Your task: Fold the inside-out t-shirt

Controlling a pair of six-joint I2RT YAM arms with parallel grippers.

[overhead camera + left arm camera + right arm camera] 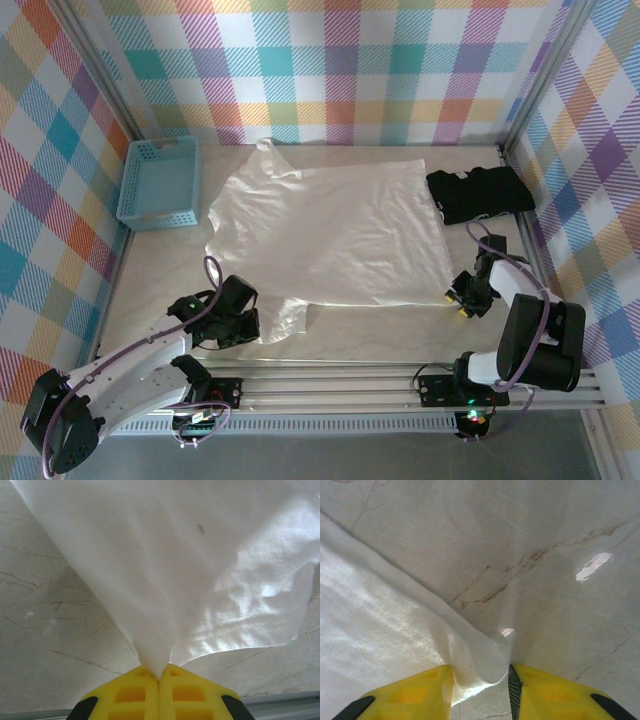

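Observation:
The inside-out t-shirt lies spread flat and white across the middle of the marble table. My left gripper is at its near left corner, shut on the cloth. In the left wrist view the t-shirt rises in a taut cone out of the closed yellow fingers of that gripper. My right gripper is at the near right corner. There the t-shirt has a curled corner lying between the two yellow fingers of the right gripper, which stand apart with a gap.
A blue basket stands at the back left. A black folded garment lies at the back right, just beyond the right arm. Plaid walls close three sides. A metal rail runs along the near edge.

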